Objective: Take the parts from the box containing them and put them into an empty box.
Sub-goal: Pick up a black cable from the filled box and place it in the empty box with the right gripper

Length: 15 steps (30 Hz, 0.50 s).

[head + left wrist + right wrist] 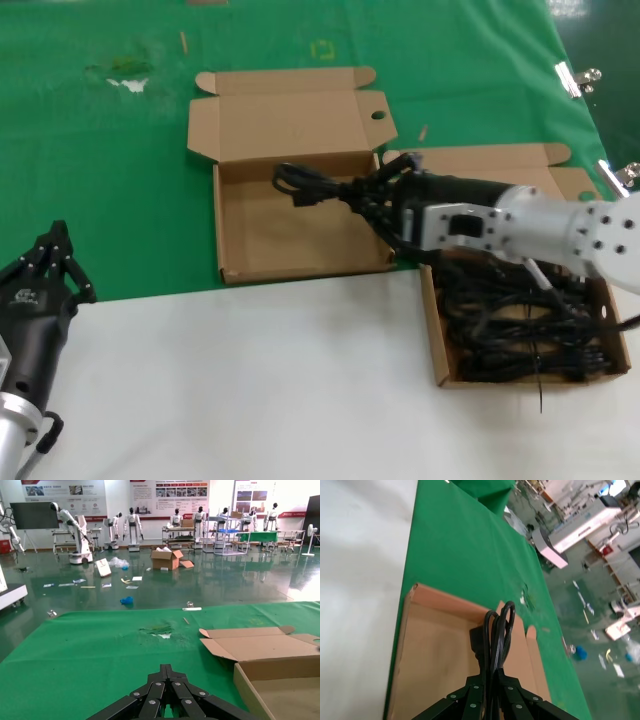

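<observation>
Still, our right gripper [375, 195], jaws clamped on one cable [318, 186] over the empty box [300, 235], could drop it across the rim.

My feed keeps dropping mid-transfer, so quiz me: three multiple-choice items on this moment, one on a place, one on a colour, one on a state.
1. Where is the cable held by the right gripper?
A. over the empty box
B. on the white surface
C. deep in the full box

2. What colour is the cloth under the boxes?
A. blue
B. green
C. grey

3. What state is the left gripper in?
A. shut, holding nothing
B. open over a box
C. shut on a cable

Answers:
1 A: the right gripper holds the cable above the empty box, away from the full box.
2 B: the cloth is green.
3 A: the left gripper sits closed at the near left, nothing between its fingers.
</observation>
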Each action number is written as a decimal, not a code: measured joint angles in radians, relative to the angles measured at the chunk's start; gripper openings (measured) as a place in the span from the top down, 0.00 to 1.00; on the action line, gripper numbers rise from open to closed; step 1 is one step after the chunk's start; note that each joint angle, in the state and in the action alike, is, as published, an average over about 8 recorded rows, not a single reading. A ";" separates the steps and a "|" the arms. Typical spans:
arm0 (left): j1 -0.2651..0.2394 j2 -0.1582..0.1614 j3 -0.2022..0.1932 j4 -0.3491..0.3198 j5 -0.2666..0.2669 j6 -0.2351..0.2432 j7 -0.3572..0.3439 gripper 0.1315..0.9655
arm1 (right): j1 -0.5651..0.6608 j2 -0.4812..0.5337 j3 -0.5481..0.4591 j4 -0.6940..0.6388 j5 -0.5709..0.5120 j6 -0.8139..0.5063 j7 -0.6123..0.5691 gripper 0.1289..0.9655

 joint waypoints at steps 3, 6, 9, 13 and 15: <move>0.000 0.000 0.000 0.000 0.000 0.000 0.000 0.99 | 0.026 -0.057 -0.019 -0.065 0.008 0.019 -0.070 0.95; 0.000 0.000 0.000 0.000 0.000 0.000 0.000 0.99 | 0.047 -0.108 -0.033 -0.132 0.021 0.035 -0.144 0.95; 0.000 0.000 0.000 0.000 0.000 0.000 0.000 0.99 | 0.065 -0.154 -0.043 -0.203 0.038 0.050 -0.220 0.95; 0.000 0.000 0.000 0.000 0.000 0.000 0.000 0.99 | 0.089 -0.206 -0.044 -0.304 0.065 0.069 -0.329 0.95; 0.000 0.000 0.000 0.000 0.000 0.000 0.000 0.99 | 0.103 -0.229 -0.040 -0.357 0.081 0.077 -0.385 0.95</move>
